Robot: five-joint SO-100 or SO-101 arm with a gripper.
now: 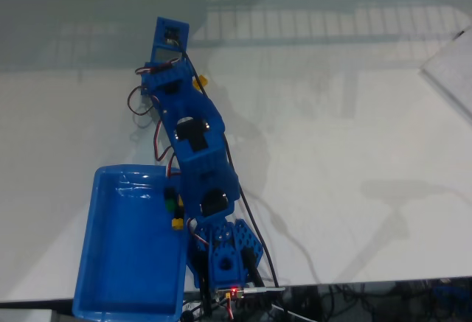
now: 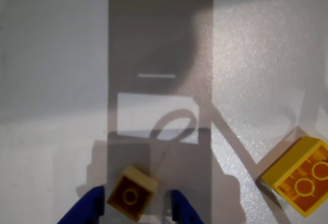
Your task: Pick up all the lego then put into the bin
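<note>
In the wrist view my gripper [image 2: 133, 212] is open, its two blue fingertips [image 2: 84, 209] low over the white table. A small tan lego brick [image 2: 132, 197] lies between them, turned at an angle, with a gap on each side. A larger yellow-orange lego brick [image 2: 302, 175] lies off to the right, hollow underside up. In the fixed view the blue arm reaches far up the table. Its gripper end [image 1: 167, 46] is at the top, and the yellow brick [image 1: 199, 81] peeks out just to its right. The tan brick is hidden under the arm there. The blue bin [image 1: 110, 263] stands at the lower left beside the arm's base.
Small green and yellow pieces [image 1: 174, 211] sit at the bin's right rim against the arm. Black cables [image 1: 258, 226] trail from the arm to the table's near edge. A grey object [image 1: 453, 71] lies at the far right. Open white table spreads right of the arm.
</note>
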